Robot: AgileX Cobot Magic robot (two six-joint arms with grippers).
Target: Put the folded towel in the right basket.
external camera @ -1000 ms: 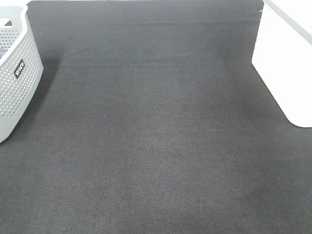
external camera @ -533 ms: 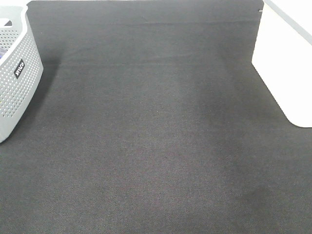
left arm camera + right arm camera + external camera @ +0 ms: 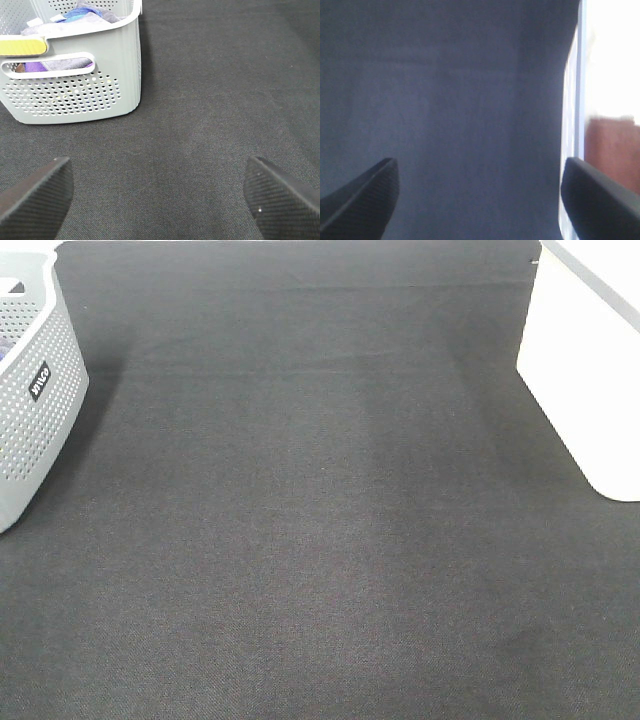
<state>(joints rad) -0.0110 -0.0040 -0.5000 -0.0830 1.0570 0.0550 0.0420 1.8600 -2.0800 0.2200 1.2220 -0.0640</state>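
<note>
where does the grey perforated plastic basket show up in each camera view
Exterior high: the grey perforated plastic basket sits at the left edge, cut off by the frame.
Left wrist: the same basket lies ahead of the open left gripper, with coloured cloth inside.
Right wrist: not in view; only the right gripper over the mat and the edge of a white basket.
Shared landmark: the dark woven mat appears in all three views.

A dark woven mat (image 3: pixel 320 520) covers the work surface under even light, a white basket at far right
</note>
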